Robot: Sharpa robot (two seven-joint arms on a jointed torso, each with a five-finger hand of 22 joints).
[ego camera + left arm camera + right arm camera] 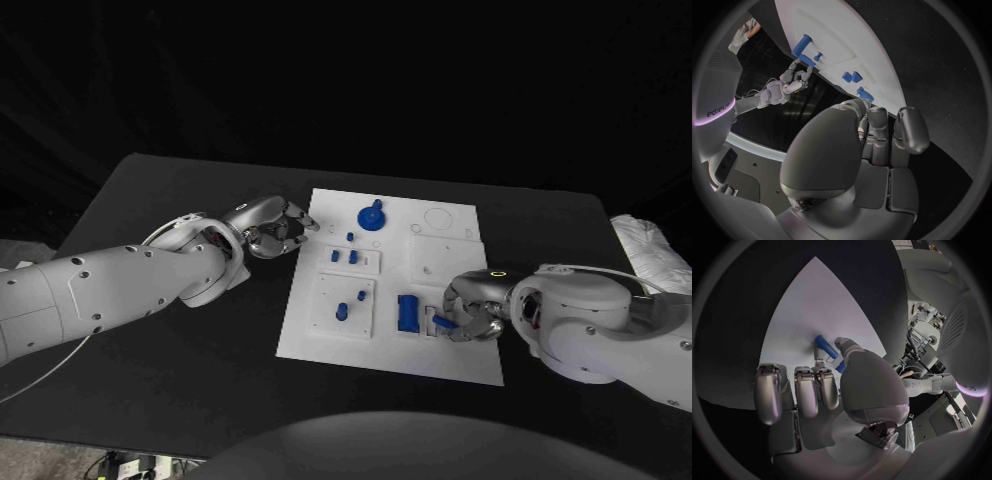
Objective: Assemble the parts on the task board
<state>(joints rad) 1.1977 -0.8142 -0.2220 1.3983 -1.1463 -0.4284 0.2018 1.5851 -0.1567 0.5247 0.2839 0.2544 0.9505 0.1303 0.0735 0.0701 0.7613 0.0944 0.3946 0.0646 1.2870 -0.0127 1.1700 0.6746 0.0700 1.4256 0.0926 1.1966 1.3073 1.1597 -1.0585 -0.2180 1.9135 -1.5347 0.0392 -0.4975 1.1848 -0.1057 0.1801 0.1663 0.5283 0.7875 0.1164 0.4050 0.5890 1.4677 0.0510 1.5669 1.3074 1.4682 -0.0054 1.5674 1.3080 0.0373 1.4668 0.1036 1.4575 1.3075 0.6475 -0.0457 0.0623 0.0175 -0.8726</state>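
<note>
The white task board lies mid-table. My right hand hovers over its near right part and pinches a small blue bar between thumb and fingers; this bar is held above the board. Just left of it stands a blue block. A round blue knob sits at the far side, with several small blue pegs on the left half. My left hand hangs at the board's far left edge, fingers curled in, holding nothing. The left wrist view shows my right hand and the block.
The black table stretches around the board. A white cloth bundle lies at the table's right edge. A cable hangs under my left arm.
</note>
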